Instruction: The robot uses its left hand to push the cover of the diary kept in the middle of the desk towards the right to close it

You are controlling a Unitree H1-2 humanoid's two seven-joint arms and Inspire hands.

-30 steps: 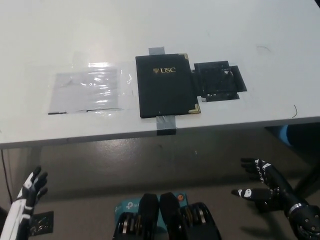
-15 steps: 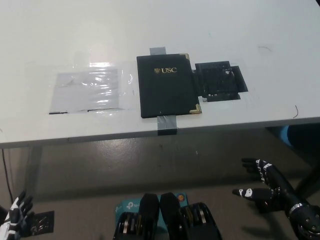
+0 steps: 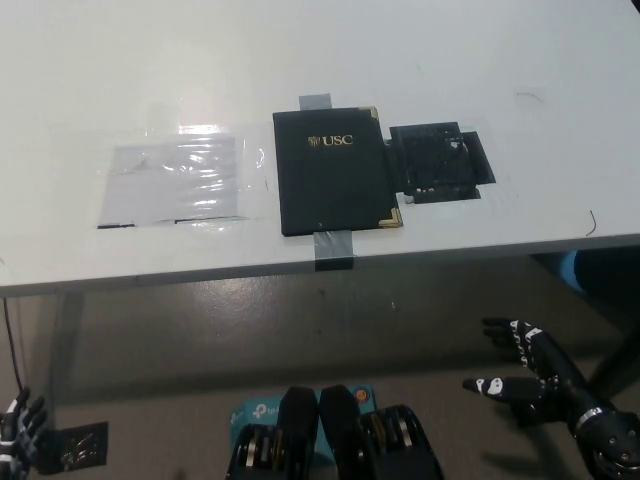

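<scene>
The black diary point(image 3: 333, 171) lies shut in the middle of the white desk point(image 3: 420, 50), its cover showing gold "USC" lettering and gold corners. Grey tape point(image 3: 332, 247) holds it at the near and far edges. My white left hand point(image 3: 14, 428) hangs below the desk at the lower left corner, mostly out of the picture, far from the diary. My black right hand point(image 3: 522, 365) rests low at the lower right, under the desk's edge, fingers spread and holding nothing.
A clear plastic sheet point(image 3: 175, 180) is taped flat left of the diary. A patch of black tape point(image 3: 438, 160) lies just right of it. The desk's near edge point(image 3: 200, 272) runs across the picture; below it is grey floor.
My left hand has dropped down and leftward, from well in view at the lower left to barely showing at the corner. The diary and right hand have not moved.
</scene>
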